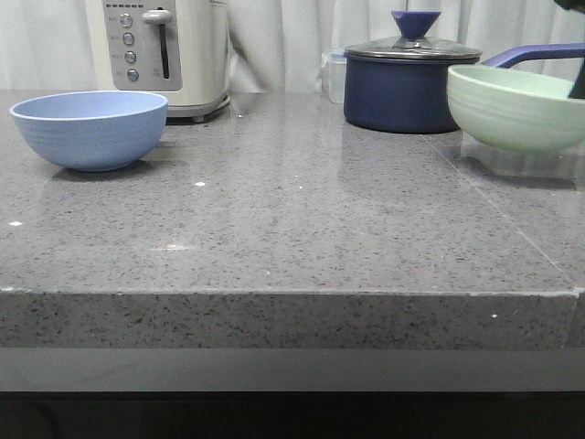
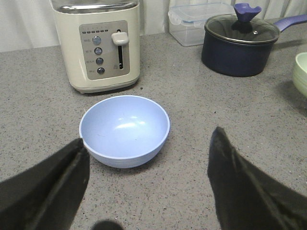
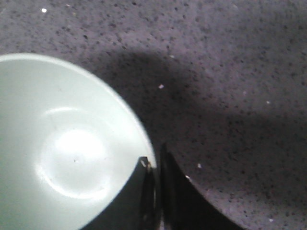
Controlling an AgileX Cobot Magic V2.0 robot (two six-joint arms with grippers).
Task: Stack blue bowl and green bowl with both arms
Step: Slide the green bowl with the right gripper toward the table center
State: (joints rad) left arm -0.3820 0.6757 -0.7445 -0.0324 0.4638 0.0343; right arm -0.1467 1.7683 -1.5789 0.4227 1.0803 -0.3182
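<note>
The blue bowl [image 1: 91, 128] stands upright on the grey counter at the far left, in front of the toaster. It also shows in the left wrist view [image 2: 124, 129], just ahead of my left gripper [image 2: 148, 135], which is open and empty, its fingers apart from the bowl. The green bowl [image 1: 516, 108] is at the far right, seemingly a little above the counter. In the right wrist view my right gripper [image 3: 153, 155] is shut on the green bowl's [image 3: 62, 148] rim, one finger inside and one outside. Only a dark bit of the right arm [image 1: 578, 84] shows in front.
A cream toaster [image 1: 169, 50] stands behind the blue bowl. A dark navy lidded saucepan [image 1: 402, 87] with a long handle sits at the back right, beside the green bowl. A clear plastic box [image 2: 194, 21] is behind it. The counter's front edge [image 1: 292, 293] runs across.
</note>
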